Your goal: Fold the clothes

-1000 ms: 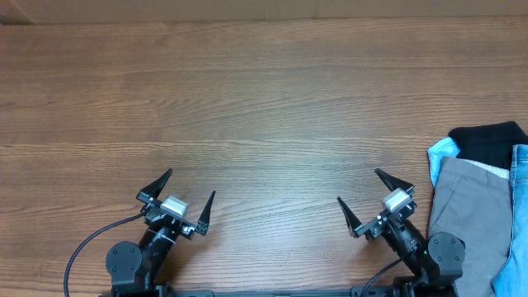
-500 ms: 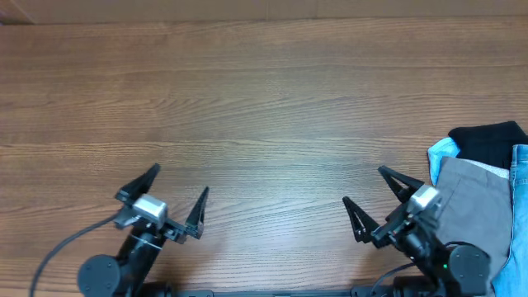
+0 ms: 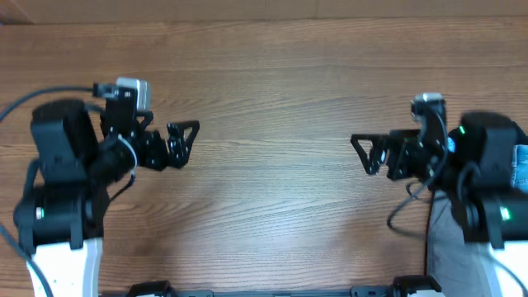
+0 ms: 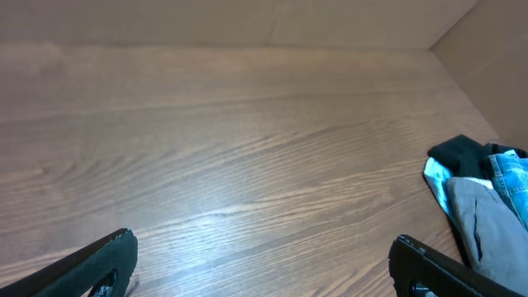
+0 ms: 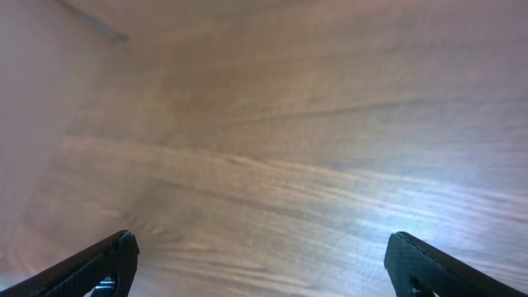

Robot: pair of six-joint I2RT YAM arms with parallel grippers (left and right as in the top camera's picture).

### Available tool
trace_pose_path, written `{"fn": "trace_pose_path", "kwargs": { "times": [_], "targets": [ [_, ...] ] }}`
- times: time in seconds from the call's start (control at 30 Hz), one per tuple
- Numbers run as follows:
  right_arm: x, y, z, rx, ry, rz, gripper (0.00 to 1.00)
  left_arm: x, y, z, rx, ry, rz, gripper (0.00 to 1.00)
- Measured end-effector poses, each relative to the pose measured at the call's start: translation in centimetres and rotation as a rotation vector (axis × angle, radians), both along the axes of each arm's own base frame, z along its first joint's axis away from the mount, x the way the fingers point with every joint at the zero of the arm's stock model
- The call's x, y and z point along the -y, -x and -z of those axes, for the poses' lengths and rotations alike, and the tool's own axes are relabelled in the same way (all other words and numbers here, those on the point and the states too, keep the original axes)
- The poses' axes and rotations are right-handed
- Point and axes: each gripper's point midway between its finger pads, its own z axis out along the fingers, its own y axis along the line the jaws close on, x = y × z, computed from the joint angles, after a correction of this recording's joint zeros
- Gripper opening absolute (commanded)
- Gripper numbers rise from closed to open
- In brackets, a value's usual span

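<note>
Overhead view shows my left fingers [image 3: 186, 126] and right fingers [image 3: 360, 142] spread wide, holding nothing, over the desk [image 3: 264, 82], while the jeans [image 4: 510, 171] sit heaped at its right edge with grey trousers [image 4: 478, 219] and a black garment [image 4: 458, 153], so I could easily snag the wrong cloth.

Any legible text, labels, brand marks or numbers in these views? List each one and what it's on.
None readable in any view.
No print, tag or logo shows on the table, the jeans, the grey trousers or the black garment.
The right arm carries only small green lights, no characters.
</note>
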Motion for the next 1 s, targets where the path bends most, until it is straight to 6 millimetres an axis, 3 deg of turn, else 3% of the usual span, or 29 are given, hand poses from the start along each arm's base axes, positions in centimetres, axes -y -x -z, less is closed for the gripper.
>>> {"fn": "trace_pose_path", "kwargs": {
  "times": [0.17, 0.27, 0.37, 0.5, 0.63, 0.7, 0.83, 1.0],
  "targets": [
    [-0.3, -2.3, 4.2, -0.167, -0.007, -0.011, 1.00, 0.3, -1.4, 2.2, -0.110, 0.029, 0.021, 1.00],
    [1.9, -3.7, 6.8, -0.281, 0.034, 0.118, 1.00, 0.5, -1.3, 2.9, -0.145, 0.040, 0.030, 1.00],
    [7.5, -6.0, 8.2, -0.379, 0.110, 0.390, 1.00, 0.6, -1.2, 3.1, -0.155, 0.045, 0.034, 1.00],
    [15.8, -9.5, 6.3, -0.347, 0.140, 0.697, 1.00, 0.8, -1.1, 2.9, -0.154, 0.056, 0.046, 1.00],
    [24.0, -11.4, 5.9, -0.310, 0.116, 0.922, 1.00, 1.0, -1.0, 2.9, -0.154, 0.064, 0.054, 1.00],
    [27.9, -11.2, 7.3, -0.332, 0.100, 1.022, 1.00, 1.0, -1.0, 2.8, -0.154, 0.066, 0.056, 1.00],
    [33.9, -9.8, 10.8, -0.399, 0.088, 1.163, 1.00, 1.1, -1.0, 2.8, -0.153, 0.068, 0.059, 1.00],
    [38.6, -7.1, 15.7, -0.528, 0.146, 1.274, 1.00, 1.1, -1.0, 2.8, -0.152, 0.069, 0.059, 1.00]
  ]
}}
